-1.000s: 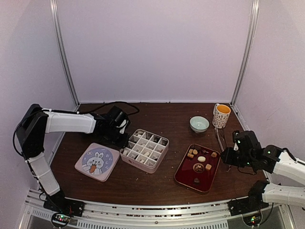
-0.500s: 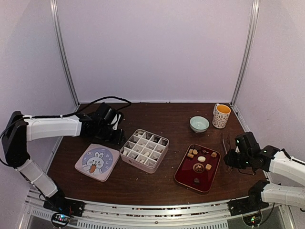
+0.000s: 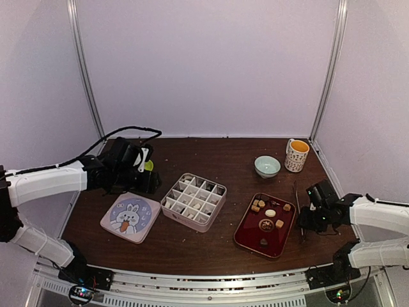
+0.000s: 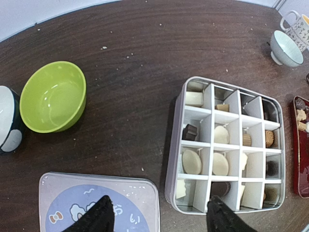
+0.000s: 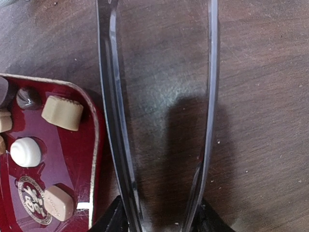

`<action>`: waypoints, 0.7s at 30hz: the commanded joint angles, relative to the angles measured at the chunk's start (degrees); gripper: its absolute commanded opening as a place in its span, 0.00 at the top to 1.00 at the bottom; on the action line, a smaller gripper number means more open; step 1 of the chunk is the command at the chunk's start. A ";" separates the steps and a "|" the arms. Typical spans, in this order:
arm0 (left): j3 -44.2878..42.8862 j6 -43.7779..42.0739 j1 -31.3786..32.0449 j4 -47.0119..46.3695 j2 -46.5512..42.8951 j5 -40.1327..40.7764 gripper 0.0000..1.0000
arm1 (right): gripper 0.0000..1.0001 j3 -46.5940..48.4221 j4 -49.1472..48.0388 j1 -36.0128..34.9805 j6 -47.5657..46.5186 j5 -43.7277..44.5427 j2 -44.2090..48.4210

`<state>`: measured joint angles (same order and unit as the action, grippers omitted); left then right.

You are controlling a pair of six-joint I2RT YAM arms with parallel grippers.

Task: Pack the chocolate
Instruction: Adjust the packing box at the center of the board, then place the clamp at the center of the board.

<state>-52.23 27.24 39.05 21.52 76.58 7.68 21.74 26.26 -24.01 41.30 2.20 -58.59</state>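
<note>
Chocolate (image 5: 62,112) is sitting in two places. Four whole pieces are showing on one red tray (image 5: 91,145) just left of the right hand (image 5: 159,220), and more are filling most cells of one sixteen-cell box (image 4: 174,159) just ahead of the left hand (image 4: 158,210). The right hand's two fingers are pressing on both arms of one pair of clear tongs (image 5: 112,121) over the table (image 5: 260,96). The left hand's fingers are standing apart, gripping nothing, above one rabbit lid (image 4: 140,193). One green bowl (image 4: 53,96) is sitting ahead to its left.

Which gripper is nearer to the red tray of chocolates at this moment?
Right. The right gripper hangs just beside the red tray's right edge; the left gripper is far to the left, beyond the divided box.
</note>
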 commanded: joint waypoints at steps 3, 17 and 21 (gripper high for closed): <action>1.25 -1.51 -0.34 1.55 -2.99 2.99 0.30 | 0.49 1.79 -0.47 0.37 -0.41 0.27 -0.77; 5.11 2.74 -1.84 4.98 -5.96 11.73 0.03 | 0.36 7.53 4.90 -2.17 -3.16 -3.31 13.38; 8.71 4.21 -3.18 4.27 -9.73 13.71 0.02 | 0.34 9.58 3.84 -8.79 1.42 -2.67 17.18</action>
<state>-46.17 29.23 37.43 26.28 70.52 17.47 28.32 30.39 -27.70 39.40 -0.05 -44.29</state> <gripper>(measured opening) 0.976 0.657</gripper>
